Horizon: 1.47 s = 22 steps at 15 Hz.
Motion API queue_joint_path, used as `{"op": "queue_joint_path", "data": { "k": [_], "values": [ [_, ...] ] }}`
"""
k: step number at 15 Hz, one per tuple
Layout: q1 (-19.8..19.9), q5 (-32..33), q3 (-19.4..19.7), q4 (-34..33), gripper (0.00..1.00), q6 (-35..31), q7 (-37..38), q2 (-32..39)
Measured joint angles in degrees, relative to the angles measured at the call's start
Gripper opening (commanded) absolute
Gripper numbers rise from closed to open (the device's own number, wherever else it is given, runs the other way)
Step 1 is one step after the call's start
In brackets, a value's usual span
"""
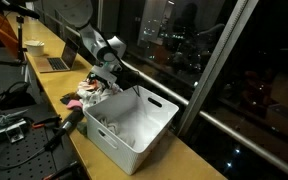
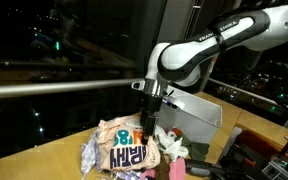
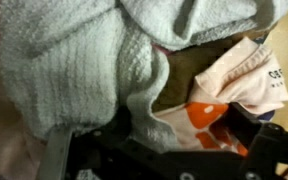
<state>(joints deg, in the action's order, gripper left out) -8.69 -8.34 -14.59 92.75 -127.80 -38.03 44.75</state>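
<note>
Beneath the hand [image 2: 149, 127], crumpled pale towel [image 3: 74, 60]

Qty: 1 bin [image 1: 124, 135], 1 laptop [image 1: 56, 62] — 1 shirt [image 2: 124, 150], 1 towel [image 3: 64, 60].

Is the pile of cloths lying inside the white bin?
No, the pile lies on the desk, beside the bin and outside its wall.
</note>
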Motion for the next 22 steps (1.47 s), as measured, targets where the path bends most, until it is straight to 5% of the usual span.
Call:
{"op": "queue_joint_path", "data": {
  "k": [10, 16, 22],
  "values": [
    [3.5, 0.0, 0.0, 2.0, 0.02, 0.0, 0.4, 1.0],
    [8.2, -0.3, -0.1, 11.3, 0.0, 0.1, 0.1, -7.4],
    [10.1, -3.9, -0.7, 24.1, 0.0, 1.5, -3.1, -23.6]
  ]
}}
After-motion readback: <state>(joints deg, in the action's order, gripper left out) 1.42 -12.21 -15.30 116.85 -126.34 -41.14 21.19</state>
